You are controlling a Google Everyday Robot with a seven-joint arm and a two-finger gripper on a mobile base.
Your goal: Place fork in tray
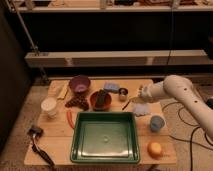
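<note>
The green tray (75,142) sits at the front middle of the wooden table and holds nothing. A thin dark utensil, which I take for the fork (131,101), is held slantwise in my shut gripper just beyond the tray's far right corner. My gripper (142,93) is well above the table at the right. The white arm reaches in from the right edge.
Behind the tray are a purple bowl (79,83), a red-brown bowl (100,100), a blue sponge (111,87) and a small metal cup (123,92). A white cup (49,106), red-orange stick (69,119) and black-handled tool (40,147) are left. A blue cup (157,123) and an orange (155,148) are right.
</note>
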